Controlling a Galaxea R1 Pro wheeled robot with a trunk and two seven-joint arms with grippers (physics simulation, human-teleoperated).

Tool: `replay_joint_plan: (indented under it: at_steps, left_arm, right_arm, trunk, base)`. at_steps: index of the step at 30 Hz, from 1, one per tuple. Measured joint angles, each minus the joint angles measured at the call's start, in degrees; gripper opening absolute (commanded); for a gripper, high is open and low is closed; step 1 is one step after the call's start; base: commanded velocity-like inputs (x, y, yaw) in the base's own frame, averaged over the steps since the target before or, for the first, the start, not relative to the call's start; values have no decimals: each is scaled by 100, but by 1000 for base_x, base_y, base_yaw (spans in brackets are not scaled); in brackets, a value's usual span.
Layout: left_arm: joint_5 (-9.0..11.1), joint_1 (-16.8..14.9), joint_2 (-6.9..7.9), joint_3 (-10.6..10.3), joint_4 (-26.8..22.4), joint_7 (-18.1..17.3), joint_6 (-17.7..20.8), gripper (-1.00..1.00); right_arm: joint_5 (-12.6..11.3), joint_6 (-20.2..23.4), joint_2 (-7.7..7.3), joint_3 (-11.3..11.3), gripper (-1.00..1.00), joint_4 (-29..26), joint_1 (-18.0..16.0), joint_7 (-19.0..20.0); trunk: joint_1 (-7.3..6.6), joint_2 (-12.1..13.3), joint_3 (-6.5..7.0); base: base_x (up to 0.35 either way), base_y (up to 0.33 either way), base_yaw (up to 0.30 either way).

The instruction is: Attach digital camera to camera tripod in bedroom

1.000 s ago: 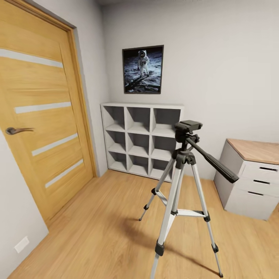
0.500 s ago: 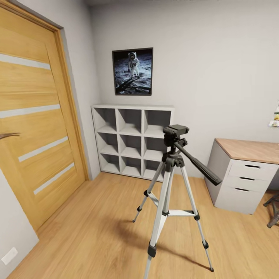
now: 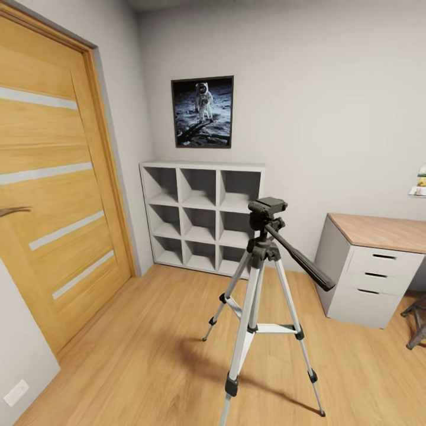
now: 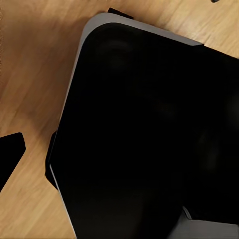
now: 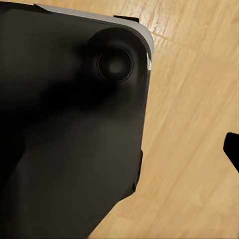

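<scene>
Claw state: cannot tell for either arm. The left wrist view presents a dark, grey-rimmed robot body (image 4: 144, 129) above the wood-plank floor (image 4: 30, 74); the right wrist view presents the same kind of dark body (image 5: 69, 124) over planks.

Head view: the camera tripod (image 3: 260, 284) stands upright on the floor, mid-room, legs spread, pan handle angled down toward the table (image 3: 378, 231) with drawers. Behind it stands a white cube shelf (image 3: 201, 216), beneath an astronaut picture (image 3: 203, 112). A wooden door (image 3: 53, 195) is on the left.
</scene>
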Motion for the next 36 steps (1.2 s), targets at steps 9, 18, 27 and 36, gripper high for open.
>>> replay_joint_plan:
  at_steps: [9,18,27,36]
  left_arm:
    - [0,0,0,0,0,0,-1,100]
    - [4,0,0,0,0,1,-2,100]
    - [7,1,7,0,0,2,-3,100]
    - [9,0,9,0,0,2,-1,100]
  right_arm:
    - [7,0,0,0,100,0,0,1]
    - [8,-6,0,0,100,0,0,-1]
    - [8,-8,0,0,100,0,0,-1]
    - [8,-8,0,0,100,0,0,2]
  trunk:
    - [-198,361,162]
    - [-396,722,323]
    - [-593,1084,485]
    - [-791,1445,647]
  base:
    - [0,0,0]
    - [0,0,0]
    - [0,0,0]
    - [0,0,0]
